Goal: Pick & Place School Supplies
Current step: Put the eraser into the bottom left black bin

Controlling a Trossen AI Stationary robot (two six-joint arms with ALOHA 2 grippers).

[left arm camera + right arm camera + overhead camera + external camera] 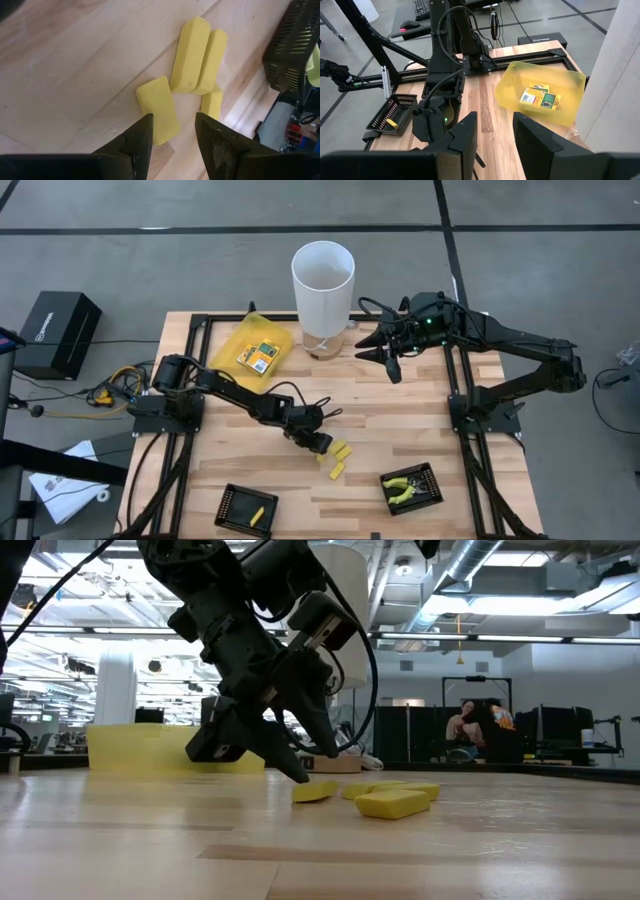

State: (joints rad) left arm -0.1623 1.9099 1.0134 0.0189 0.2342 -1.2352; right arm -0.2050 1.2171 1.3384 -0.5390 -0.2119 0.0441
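Several short yellow oblong pieces (190, 55) lie flat in a loose cluster (340, 452) on the wooden table, near its middle. My left gripper (172, 135) slants down over them, open. The nearest piece (159, 110) lies partly between its fingers, right beside one fingertip (146, 122). My right gripper (495, 130) hangs open and empty, high above the table's far right (385, 358). Flat yellow packets (260, 357) lie inside the translucent yellow pouch (238, 338) at the far left. My left gripper has one fingertip (300, 776) right at the long edge of the nearest yellow piece (315, 792), slanting down from the table's left. I cannot tell whether it touches. The piece lies flat on the table.
A tall white cylinder (322, 280) stands at the far edge next to the pouch. Two black trays sit at the near edge: the left one (228, 498) holds a yellow piece (257, 516), the right one (428, 473) holds yellow-green pliers (402, 490). Black frame rails run along both table sides.
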